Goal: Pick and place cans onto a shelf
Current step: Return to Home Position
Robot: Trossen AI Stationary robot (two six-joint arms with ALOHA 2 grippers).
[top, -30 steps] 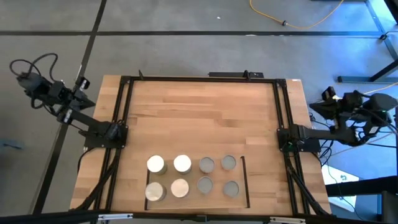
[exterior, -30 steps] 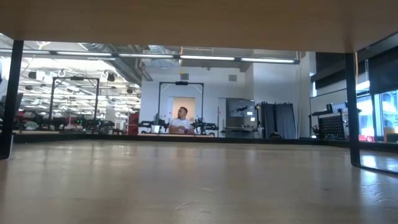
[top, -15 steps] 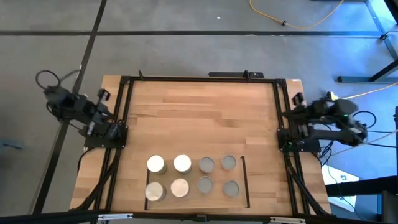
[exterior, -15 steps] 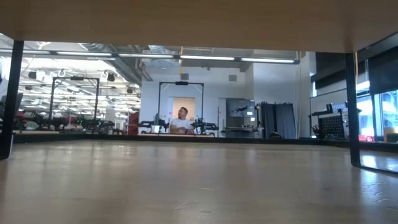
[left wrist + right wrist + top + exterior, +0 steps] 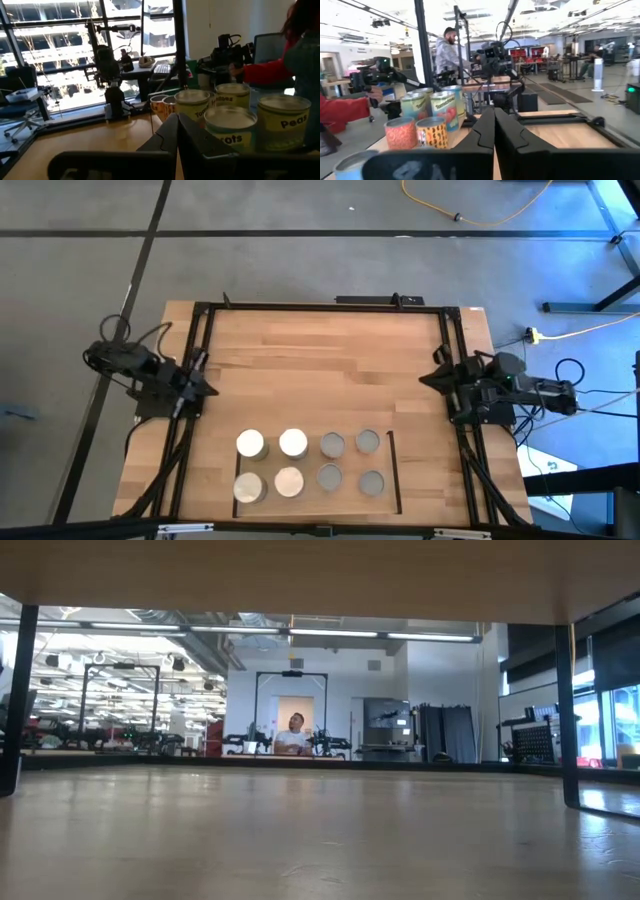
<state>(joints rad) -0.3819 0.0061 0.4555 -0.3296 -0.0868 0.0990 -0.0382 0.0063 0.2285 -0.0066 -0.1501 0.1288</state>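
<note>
Several cans [image 5: 293, 442] stand upright in two rows on the shelf [image 5: 396, 480], a light-wood panel edged with black bars at the table's near edge. My left gripper [image 5: 205, 375] hovers shut over the table's left rail and points level toward the table's middle. My right gripper [image 5: 430, 376] hovers shut over the right rail and points toward the left. The left wrist view shows the left gripper [image 5: 177, 131] shut, with the cans [image 5: 230, 125] beyond it. In the right wrist view the right gripper [image 5: 494, 125] is shut and the cans [image 5: 434, 131] stand ahead. The low view shows neither cans nor grippers.
The black metal frame [image 5: 320, 307] runs round the wooden tabletop. Bare wood [image 5: 320, 370] lies between the two grippers. A person's red sleeve [image 5: 265, 70] shows beyond the cans, and another person [image 5: 447, 50] stands behind the table.
Both arms have folded in and sunk. My left gripper has come from outside the table's left edge to its left rail, and my right gripper from outside the right edge to the right rail. Both have stayed shut. The cans have not moved.
</note>
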